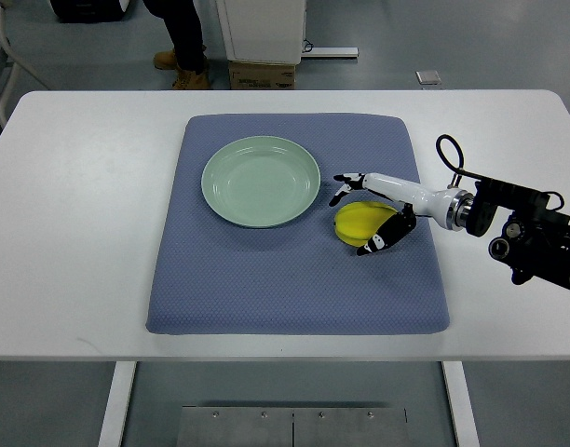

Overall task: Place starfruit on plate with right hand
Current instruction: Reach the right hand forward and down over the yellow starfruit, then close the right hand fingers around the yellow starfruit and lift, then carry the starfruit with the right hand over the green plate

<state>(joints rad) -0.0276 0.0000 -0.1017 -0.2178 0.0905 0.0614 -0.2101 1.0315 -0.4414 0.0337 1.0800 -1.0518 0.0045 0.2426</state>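
Right hand [376, 210] enters from the right edge, fingers open around the starfruit [359, 223], which lies on the blue mat [266, 279] (upper fingers arch over its far side, thumb under the near side; grasp not yet made, lift not evident). Green plate [261, 181] sits just left of the hand, apart from the fruit, nothing on it. Mat rests on the white counter [80, 233]. A person's legs [183, 47] stand beyond the counter.

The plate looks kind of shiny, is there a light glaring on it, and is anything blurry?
Top view: the plate shows only a soft sheen, no harsh glare; the starfruit and right hand look sharp; faint shadows lie under them on the blue mat.
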